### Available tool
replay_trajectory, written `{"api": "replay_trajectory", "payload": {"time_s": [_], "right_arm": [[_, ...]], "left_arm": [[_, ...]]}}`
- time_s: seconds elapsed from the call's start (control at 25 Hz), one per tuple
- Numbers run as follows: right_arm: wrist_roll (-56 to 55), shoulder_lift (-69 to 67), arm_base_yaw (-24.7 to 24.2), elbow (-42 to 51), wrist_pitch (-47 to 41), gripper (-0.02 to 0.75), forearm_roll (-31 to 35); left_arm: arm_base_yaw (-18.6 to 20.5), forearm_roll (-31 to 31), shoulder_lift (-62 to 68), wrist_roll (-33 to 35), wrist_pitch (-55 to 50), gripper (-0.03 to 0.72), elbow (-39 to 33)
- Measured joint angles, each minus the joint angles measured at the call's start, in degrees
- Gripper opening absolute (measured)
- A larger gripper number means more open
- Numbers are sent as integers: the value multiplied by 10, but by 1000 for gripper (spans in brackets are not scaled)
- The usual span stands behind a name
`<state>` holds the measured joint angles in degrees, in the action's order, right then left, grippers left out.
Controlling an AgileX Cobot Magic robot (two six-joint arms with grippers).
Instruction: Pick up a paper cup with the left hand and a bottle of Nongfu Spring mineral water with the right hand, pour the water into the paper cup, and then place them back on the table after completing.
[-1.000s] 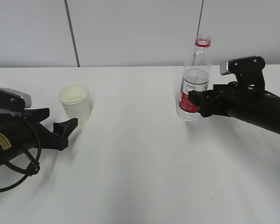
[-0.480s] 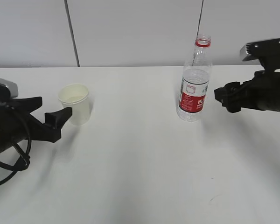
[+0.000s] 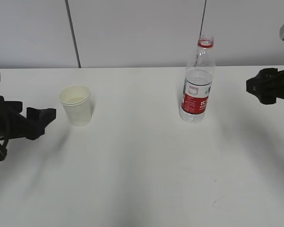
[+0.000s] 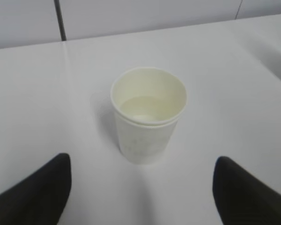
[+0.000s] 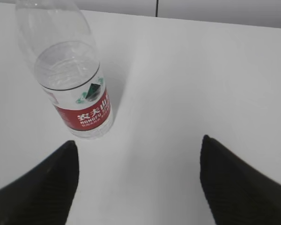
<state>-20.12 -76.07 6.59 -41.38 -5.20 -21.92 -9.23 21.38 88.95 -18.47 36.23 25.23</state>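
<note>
My left pincer (image 3: 40, 118) hangs at the left edge of the worktop (image 3: 142, 179), released, its two fingers (image 4: 35, 194) spread wide with nothing between them. The cup (image 3: 76, 104) stands upright just beyond the tips, apart from them, and in my left wrist view it sits centred ahead of the gap with some water showing in its bottom. My right pincer (image 3: 258, 87) is at the far right, also released, fingers (image 5: 239, 180) wide apart and bare. The bottle (image 3: 197, 82) stands upright on the worktop, well clear of that pincer, uncapped, red ring at its neck, red label low on its body, water reaching partway up
</note>
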Motion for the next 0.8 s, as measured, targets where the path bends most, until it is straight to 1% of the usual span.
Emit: {"api": "replay_trajectory", "payload": {"time_s": [0.08,0.24,0.36,0.48,0.6,0.8], "right_arm": [[-4,11,0,1,-26,592,4],[-9,28,0,1,-82,592,34],[-9,37,0,1,-115,592,60],[-9,49,0,1,-157,592,89],[-9,61,0,-9,-215,592,112],[13,74,0,-64,-355,592,154]], "left_arm": [[0,6,-35,-20,-52,563,0],[0,7,-101,-53,-169,563,0],[-4,6,-150,-66,-292,563,9],[-22,-10,-184,-69,-418,548,44],[-42,-36,-199,-70,-539,501,91],[-54,-92,-199,-70,-758,432,168]]}}
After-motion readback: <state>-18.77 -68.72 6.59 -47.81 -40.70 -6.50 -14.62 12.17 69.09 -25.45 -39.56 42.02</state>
